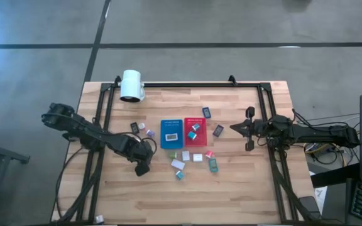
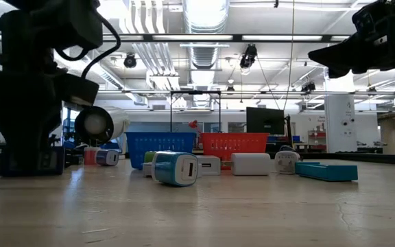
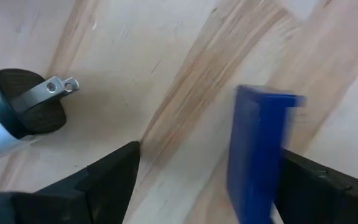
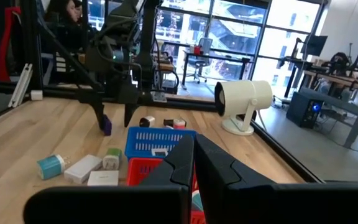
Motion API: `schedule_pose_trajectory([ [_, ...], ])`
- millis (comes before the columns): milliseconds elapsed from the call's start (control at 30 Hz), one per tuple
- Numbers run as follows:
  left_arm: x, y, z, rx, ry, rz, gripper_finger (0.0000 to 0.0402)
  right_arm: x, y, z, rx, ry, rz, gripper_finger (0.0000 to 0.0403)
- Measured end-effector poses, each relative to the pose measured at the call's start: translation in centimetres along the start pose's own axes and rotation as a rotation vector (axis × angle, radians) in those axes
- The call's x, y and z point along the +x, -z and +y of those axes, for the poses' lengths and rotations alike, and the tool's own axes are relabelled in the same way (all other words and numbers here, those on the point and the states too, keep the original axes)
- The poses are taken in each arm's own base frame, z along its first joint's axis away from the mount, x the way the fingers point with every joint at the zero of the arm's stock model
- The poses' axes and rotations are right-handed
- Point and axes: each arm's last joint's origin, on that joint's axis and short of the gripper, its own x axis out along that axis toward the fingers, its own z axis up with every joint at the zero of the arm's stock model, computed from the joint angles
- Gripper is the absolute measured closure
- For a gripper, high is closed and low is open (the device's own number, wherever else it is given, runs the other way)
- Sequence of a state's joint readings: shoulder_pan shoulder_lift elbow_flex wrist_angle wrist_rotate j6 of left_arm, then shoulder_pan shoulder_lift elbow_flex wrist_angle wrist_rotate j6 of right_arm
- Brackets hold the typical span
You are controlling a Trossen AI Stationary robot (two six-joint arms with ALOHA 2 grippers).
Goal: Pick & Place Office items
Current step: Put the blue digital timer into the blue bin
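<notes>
High view, left claw: our left gripper (image 1: 142,162) is down at the wooden table (image 1: 244,194), just beside the blue perforated plastic tray (image 1: 170,133), on its outer side.
High view, right claw: our right gripper (image 1: 234,127) hangs well apart from the blue perforated plastic tray, beyond the red perforated plastic tray (image 1: 195,132). Its fingers are pressed together on nothing.
High view, count: we count one blue tray, one red tray, one big white cylinder (image 1: 131,85), about a dozen loose office items (image 1: 185,155), and three more inside the trays.
Low view: the teal-and-white block (image 2: 175,168) lies in front of the blue perforated plastic tray. We can see the right claw here, up high, but we cannot read the left one, which is low.
Left wrist view: the fingers are spread wide and hold nothing. The small blue-purple block (image 3: 257,155) stands between them, nearer one finger. Its long axis runs crosswise to the closing line.
Right wrist view: the same block sits between the left fingers, beside the blue perforated plastic tray.
Judgement: the left arm is far nearer, so we expect it to close.
</notes>
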State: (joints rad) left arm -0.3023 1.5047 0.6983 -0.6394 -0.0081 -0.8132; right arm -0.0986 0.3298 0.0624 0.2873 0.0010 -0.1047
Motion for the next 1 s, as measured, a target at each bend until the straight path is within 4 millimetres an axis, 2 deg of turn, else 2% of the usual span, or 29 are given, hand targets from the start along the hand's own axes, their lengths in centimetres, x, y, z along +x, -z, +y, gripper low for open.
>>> schedule_pose_trajectory([
  [233, 0.8, 0.0, 0.1, 0.053, -0.035, 0.019, 0.0075, 0.0, 0.0, 0.0, 0.000, 0.000, 0.001, 0.0394],
  [367, 0.5, 0.2, 0.2, 0.102, -0.029, 0.008, 0.0096, 0.0, 0.0, 0.0, -0.002, 0.001, 0.001, 0.0394],
  [500, 0.1, 0.3, 0.3, 0.127, -0.019, -0.002, 0.0153, 0.0, 0.0, 0.0, -0.006, 0.000, 0.001, 0.0394],
  [600, -0.1, 0.2, 0.2, 0.149, 0.005, -0.020, 0.0223, 0.0, 0.0, 0.0, -0.010, 0.001, 0.001, 0.0394],
  [733, -0.5, 0.2, 0.3, 0.211, 0.020, -0.029, 0.0336, 0.0, 0.0, 0.0, -0.012, 0.001, 0.001, 0.0394],
  [767, -0.7, 0.2, 0.3, 0.223, 0.024, -0.034, 0.0350, 0.0, 0.0, 0.0, -0.012, 0.001, 0.002, 0.0394],
  [1000, -2.4, -0.2, 0.0, 0.334, 0.074, -0.145, 0.0347, 0.0, 0.0, 0.0, -0.012, 0.002, 0.001, 0.0394],
])
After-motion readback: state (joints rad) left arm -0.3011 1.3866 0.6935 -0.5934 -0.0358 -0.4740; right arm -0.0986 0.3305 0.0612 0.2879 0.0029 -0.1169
